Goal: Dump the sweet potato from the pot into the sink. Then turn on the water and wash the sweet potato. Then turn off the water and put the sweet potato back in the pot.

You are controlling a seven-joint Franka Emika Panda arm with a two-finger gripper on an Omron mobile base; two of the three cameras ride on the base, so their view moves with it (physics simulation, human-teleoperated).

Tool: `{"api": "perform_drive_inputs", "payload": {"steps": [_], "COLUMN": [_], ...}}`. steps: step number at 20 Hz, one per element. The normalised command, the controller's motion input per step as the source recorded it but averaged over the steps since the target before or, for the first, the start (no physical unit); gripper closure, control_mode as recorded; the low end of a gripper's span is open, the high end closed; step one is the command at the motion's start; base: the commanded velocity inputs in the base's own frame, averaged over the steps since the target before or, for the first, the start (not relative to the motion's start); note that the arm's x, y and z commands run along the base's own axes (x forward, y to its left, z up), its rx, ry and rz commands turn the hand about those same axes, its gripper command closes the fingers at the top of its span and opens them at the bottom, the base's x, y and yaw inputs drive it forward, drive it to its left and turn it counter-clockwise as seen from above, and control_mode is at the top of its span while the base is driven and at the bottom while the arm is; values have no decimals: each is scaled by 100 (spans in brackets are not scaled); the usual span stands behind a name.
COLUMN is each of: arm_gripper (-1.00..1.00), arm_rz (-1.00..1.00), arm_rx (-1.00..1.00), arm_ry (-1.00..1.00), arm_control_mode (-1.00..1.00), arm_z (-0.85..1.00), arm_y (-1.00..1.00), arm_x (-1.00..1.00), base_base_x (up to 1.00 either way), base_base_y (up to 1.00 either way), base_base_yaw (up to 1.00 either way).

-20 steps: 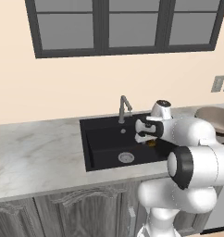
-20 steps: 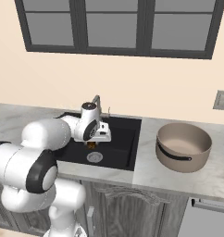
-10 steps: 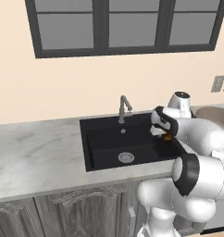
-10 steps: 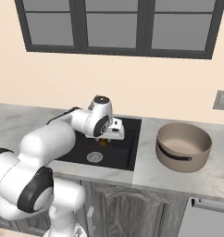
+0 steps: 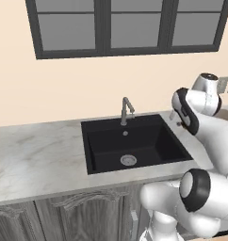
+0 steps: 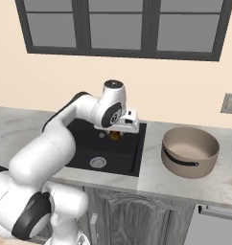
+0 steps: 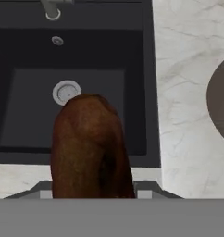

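1. Hand view: sweet potato (image 7: 88, 148) sits in the gripper, long axis running straight out along the fingers, free end pointing at the sink (image 7: 132, 111) drain (image 7: 65, 91).
2. Right base view: gripper (image 6: 116, 136) closed on the sweet potato (image 6: 115, 136), held above the sink's (image 6: 127, 155) right side.
3. Pot (image 6: 190, 151) upright on the worktop (image 6: 151, 174), right of the sink.
4. Faucet (image 5: 126, 109) behind the basin.

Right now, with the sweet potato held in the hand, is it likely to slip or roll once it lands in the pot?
The sweet potato looks rounded and elongated, so it would probably roll on the curved floor of the pot. It looks stiff, unlikely to bend.
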Motion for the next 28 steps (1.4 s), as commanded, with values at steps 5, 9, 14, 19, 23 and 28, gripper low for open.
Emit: {"api": "perform_drive_inputs", "payload": {"steps": [5,9,14,19,23,28], "arm_gripper": [100,100,100,100,100,100], "arm_rz": [-6,-7,-4,-2,0,0], "arm_rx": [0,0,0,1,1,2], "arm_ry": [0,0,1,3,6,7], "arm_control_mode": [-100,-100,-100,-100,-100,-100], "arm_z": [73,27,1,-2,-16,-27], "arm_y": [-55,-86,-96,-74,-47,-28], "arm_x": [-16,0,2,8,21,58], "base_base_x": [0,0,0,0,0,0], "base_base_y": [0,0,0,0,0,0], "base_base_yaw": [0,0,0,0,0,0]}}
